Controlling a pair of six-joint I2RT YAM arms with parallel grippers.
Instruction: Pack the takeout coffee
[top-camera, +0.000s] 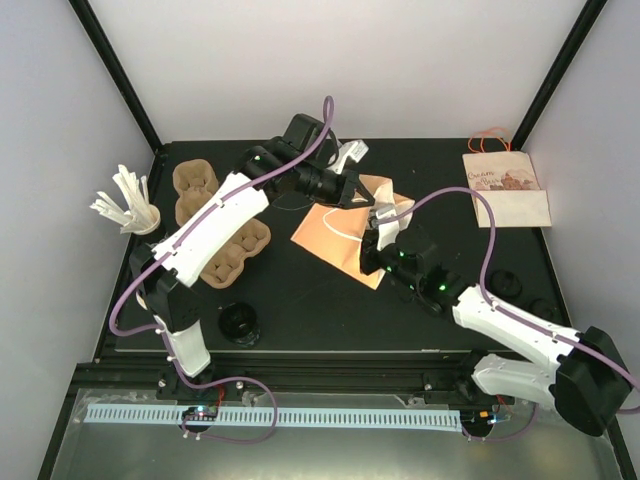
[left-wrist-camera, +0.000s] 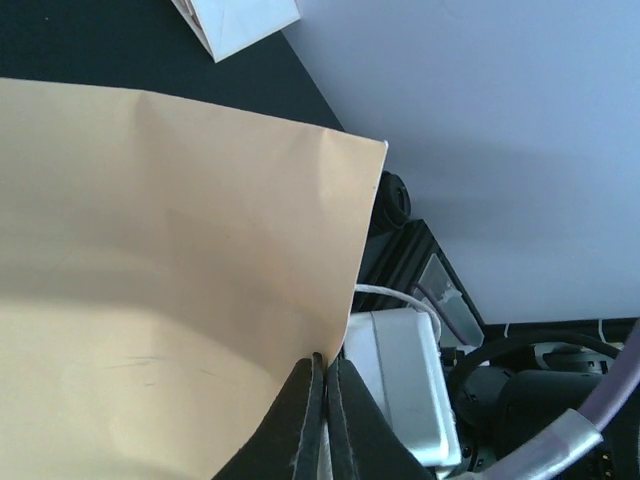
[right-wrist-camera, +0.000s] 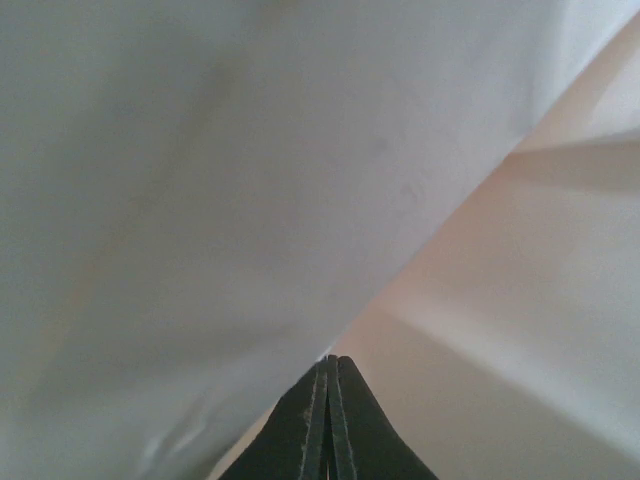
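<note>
Brown paper bag (top-camera: 335, 238) lies tilted mid-tabletop (top-camera: 310, 315), its contents hidden. Left end effector (left-wrist-camera: 325, 362) and right end effector (right-wrist-camera: 328, 360) each pinch its paper, clenched. At far left, a cup (top-camera: 142, 220) holds white sticks (top-camera: 122, 198).

Paper bag (right-wrist-camera: 200, 150) fills right wrist view (edges cut off).

The paper bag (top-camera: 335, 238) lies in the middle of the worktop (top-camera: 300, 300). The left gripper (top-camera: 358, 192) touches its back edge and the right gripper (top-camera: 383, 225) its right side. Left of the bag lie the back cup tray (top-camera: 195, 188) and, nearer, the front cup tray (top-camera: 238, 250). A cup of sticks (top-camera: 135, 212) stands at the left edge. A second bag (top-camera: 508, 190) lies back right. A lid (top-camera: 240, 322) sits near the front.
</note>
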